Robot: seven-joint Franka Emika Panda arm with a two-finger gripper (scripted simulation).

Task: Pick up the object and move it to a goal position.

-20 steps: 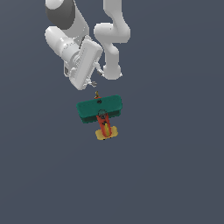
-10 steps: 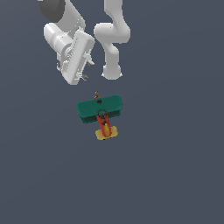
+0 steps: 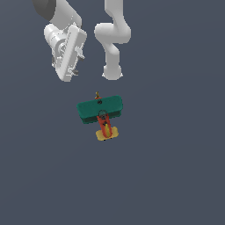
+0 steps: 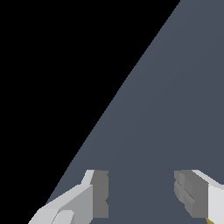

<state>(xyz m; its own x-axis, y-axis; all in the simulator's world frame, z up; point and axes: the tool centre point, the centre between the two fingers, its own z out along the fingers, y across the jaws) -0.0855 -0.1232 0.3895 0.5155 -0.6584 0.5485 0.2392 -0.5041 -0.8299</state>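
arm (image 3: 59, 13) cropped above, claw (image 4: 142, 194) fingers cropped

Below the jaws, the toy airplane (image 3: 101, 113) looks smooth matt plastic (so does the white arm (image 3: 112, 37)).

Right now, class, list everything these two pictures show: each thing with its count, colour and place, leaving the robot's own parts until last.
toy airplane: one; teal-green wings, red-orange fuselage, yellow tail, small brown nose; lying on the floor near the middle of the exterior view, apart from the gripper.
floor: one; plain dark grey-blue; fills the exterior view, but not the wrist view's black upper left.
robot arm: one; white; upper part of the exterior view, base behind the airplane.
gripper: one; white with grey pads; open, holding nothing, raised toward the exterior view's left of the airplane.
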